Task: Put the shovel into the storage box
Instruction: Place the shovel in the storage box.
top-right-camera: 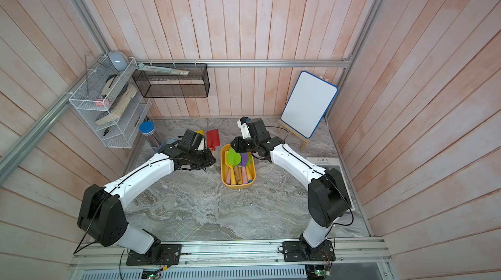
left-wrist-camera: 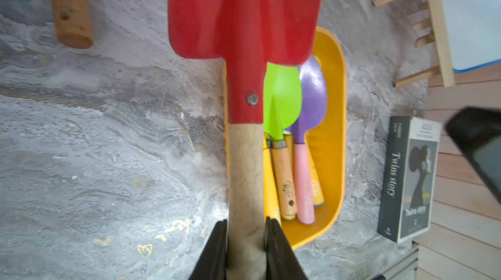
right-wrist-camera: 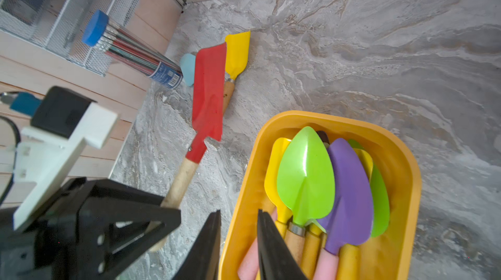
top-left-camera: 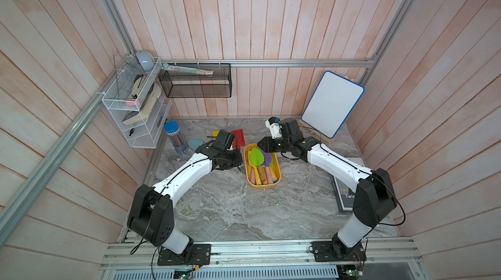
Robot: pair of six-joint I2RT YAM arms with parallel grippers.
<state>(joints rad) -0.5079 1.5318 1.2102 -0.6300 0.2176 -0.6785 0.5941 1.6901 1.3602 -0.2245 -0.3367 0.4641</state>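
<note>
Pale pinkish wood-plank walls close in three sides of the cell, their boards running upright at the back and slanting on the flanks. Silver aluminium rails frame the corners and cross the back wall. The worktop is grey, marble-veined stone. A white wire rack hangs above its back left corner, with a black mesh basket beside it on the rail. A blue-edged whiteboard leans on a small wooden easel at the back right corner. The light is soft and even, with faint shadows.
</note>
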